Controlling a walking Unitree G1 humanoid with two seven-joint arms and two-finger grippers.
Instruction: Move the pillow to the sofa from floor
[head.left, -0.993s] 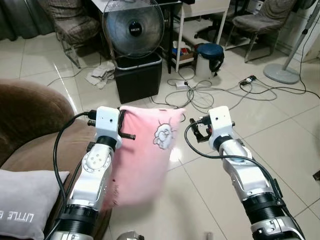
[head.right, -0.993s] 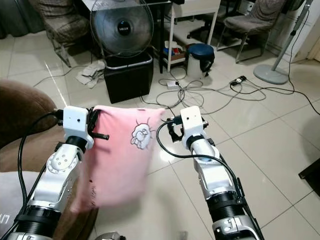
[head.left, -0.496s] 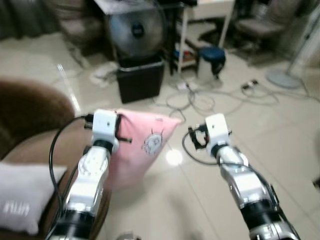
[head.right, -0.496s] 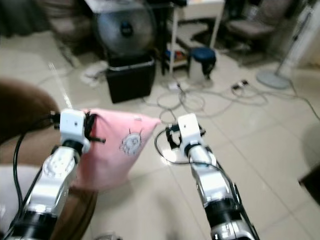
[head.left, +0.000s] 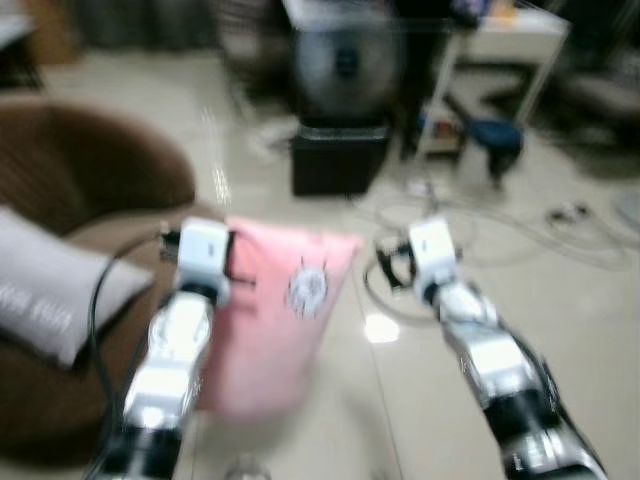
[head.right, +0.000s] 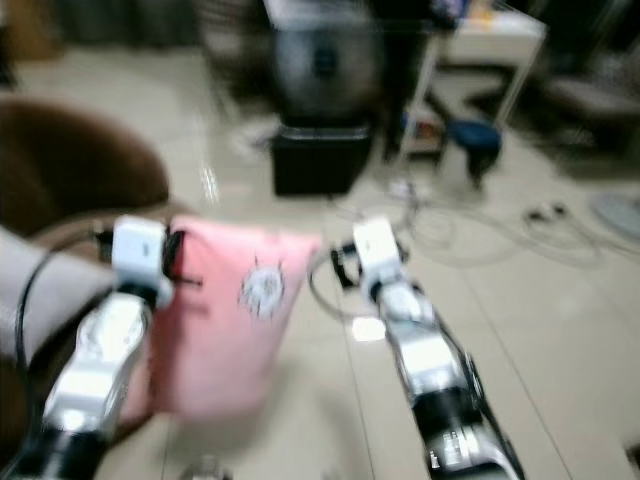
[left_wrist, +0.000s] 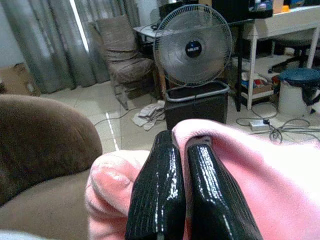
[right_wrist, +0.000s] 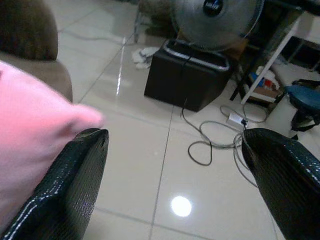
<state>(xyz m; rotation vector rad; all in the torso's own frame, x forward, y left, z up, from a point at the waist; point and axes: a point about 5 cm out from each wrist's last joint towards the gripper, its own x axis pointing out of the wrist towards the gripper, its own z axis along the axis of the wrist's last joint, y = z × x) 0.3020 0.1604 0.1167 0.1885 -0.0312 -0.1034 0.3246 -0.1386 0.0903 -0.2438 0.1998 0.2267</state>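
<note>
The left gripper pinches the soft pink pillow beside the brown fabric sofa, while the right gripper gapes wide, empty.

Both eye views are heavily motion-blurred; wrist views are sharper, with lamp glare on the glossy floor.

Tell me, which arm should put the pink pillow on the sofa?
The left one, probably. Its tool is shut on the pink pillow, and the brown sofa is on that side. The right tool is open and holds nothing.
</note>
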